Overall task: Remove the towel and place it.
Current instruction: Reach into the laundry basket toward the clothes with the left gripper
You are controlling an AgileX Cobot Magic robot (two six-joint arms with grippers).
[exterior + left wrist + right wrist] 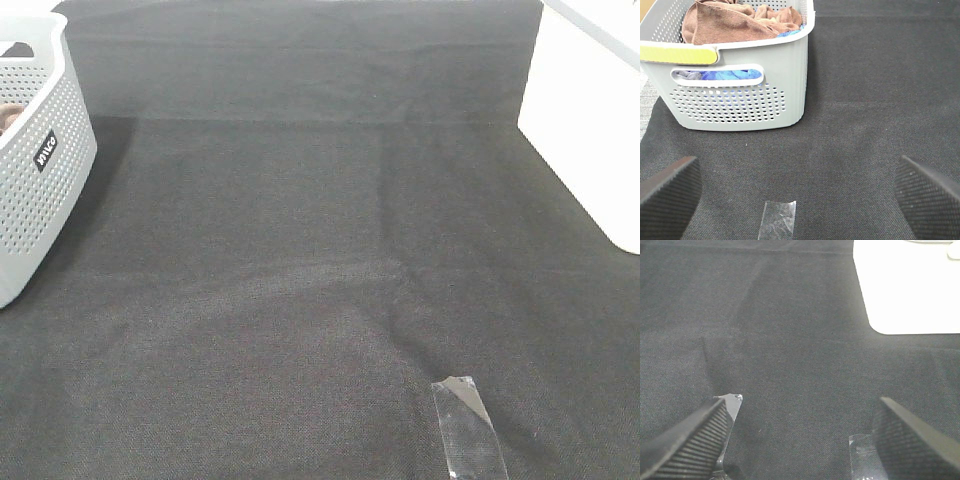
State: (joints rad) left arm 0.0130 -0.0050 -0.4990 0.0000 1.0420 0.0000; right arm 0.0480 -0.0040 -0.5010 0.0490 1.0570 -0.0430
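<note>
Two grippers show, each only in its own wrist view. The left gripper [797,172] has its jaws spread wide with nothing between them, hanging over the dark cloth [300,260] that covers the table. A strip of clear tape [779,222] lies on the cloth between its fingers [670,195]. The right gripper [802,407] is less wide apart and empty, also above bare cloth.

Beyond the left gripper stands a grey perforated basket [740,105]. The towel [735,22] is inside it, crumpled on top and rising above the rim, with blue fabric [732,75] showing under it through the handle slot. In the high view the basket [40,170] sits at the left edge of the frame, another strip of tape [468,425] at lower right, and a white surface [585,130] at upper right.
</note>
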